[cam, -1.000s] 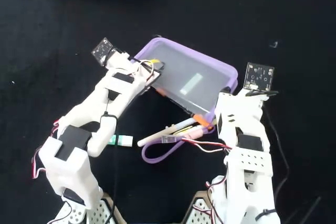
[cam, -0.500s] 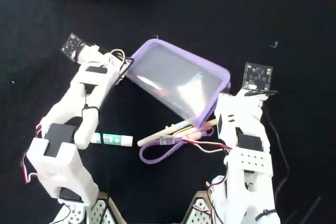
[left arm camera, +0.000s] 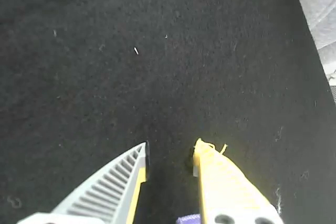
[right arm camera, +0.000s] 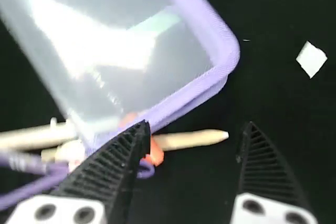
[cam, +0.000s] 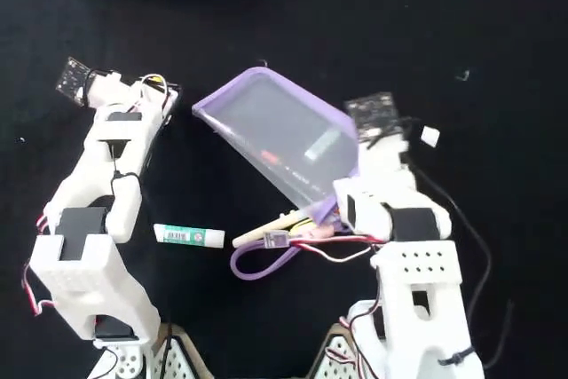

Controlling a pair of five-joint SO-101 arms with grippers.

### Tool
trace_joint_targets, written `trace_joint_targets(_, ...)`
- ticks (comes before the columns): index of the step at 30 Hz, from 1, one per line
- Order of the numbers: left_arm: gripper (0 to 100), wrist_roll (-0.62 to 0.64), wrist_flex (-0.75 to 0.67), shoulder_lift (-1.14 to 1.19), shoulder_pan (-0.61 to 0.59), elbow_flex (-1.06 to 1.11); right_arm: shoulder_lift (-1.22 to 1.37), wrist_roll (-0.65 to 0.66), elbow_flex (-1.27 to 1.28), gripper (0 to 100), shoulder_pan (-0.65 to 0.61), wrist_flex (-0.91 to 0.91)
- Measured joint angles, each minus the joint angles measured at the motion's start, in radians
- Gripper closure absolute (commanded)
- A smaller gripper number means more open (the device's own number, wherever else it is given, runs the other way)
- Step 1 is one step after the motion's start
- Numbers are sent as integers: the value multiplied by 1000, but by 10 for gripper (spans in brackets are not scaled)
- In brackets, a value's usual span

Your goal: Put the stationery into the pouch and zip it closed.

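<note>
Lying between spread right fingers, wooden pencil

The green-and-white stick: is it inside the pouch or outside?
Outside. The green-and-white stick lies on the black table, apart from the purple pouch.

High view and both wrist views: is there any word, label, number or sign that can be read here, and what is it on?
No text here can be read.
Tube, lying left of the pouch: green print on its white body, too small to read.
Pale strip seen through the pouch's clear side: no legible marks.
White scrap beside the pouch's corner: looks blank.
</note>
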Motion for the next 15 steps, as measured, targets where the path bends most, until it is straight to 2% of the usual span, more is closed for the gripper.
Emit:
trace_joint_targets(8,840,0,0,0,2,0,0,172,-157,729,-28,336)
trace_joint_targets(12,840,-3,0,0,-8,0,0,298,-140,730,-123,391)
trace_joint_targets(15,840,-2,0,0,-48,0,0,334,-137,730,-238,394)
